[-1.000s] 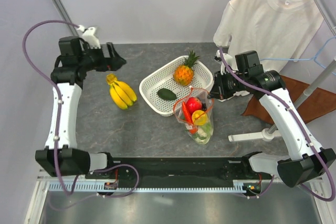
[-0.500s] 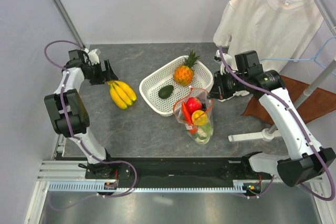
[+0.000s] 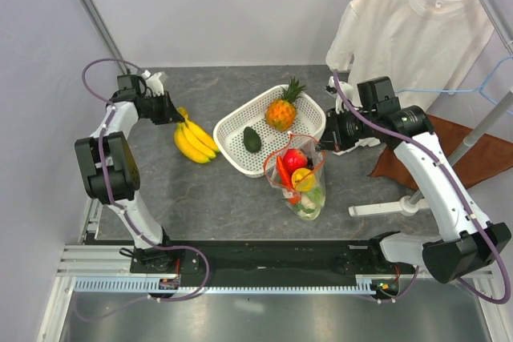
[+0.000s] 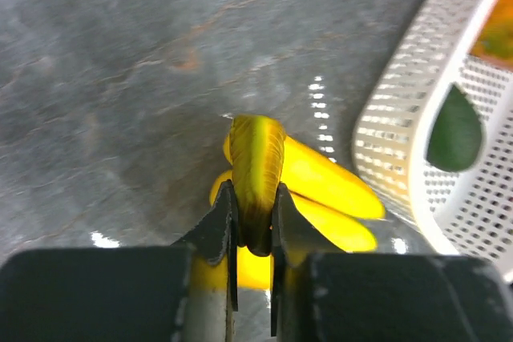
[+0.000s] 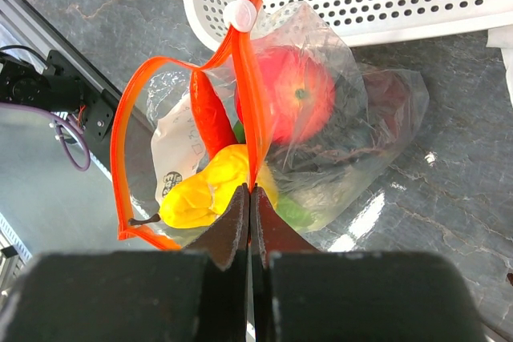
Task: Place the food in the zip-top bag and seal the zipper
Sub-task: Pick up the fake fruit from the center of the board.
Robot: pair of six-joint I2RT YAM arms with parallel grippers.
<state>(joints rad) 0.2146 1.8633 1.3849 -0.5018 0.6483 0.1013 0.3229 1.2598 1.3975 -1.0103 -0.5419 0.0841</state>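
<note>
Food (image 3: 300, 180) sat inside the zip-top bag (image 5: 353, 142). The bag lay on the grey table (image 3: 216, 198), a little right of the middle of the top view and just below the white basket (image 3: 232, 130). Through the clear plastic showed a red round fruit (image 5: 290, 94), a red chili (image 5: 210, 114) and a yellow piece (image 5: 204, 190), with something green under them. The bag's mouth stood open in a loop. The zipper (image 5: 247, 94) ran round that mouth as an orange strip. Its small white end piece (image 5: 240, 15) sat near the top of the right wrist view, close to the basket's rim. The right gripper (image 5: 250, 198) was squeezed tight on the zipper, with the strip pinched between its two fingers.

Inside the basket were a pineapple (image 3: 280, 110) and a dark green fruit (image 3: 252, 139). Just beside the basket, on its left, lay a bunch of bananas (image 4: 321, 186). The left gripper (image 4: 252, 222) was closed on one end of the bunch, and that yellow-green end stuck up between its fingers. A white T-shirt (image 3: 409, 30) hung on a hanger in the upper right of the top view, well apart from the bag.
</note>
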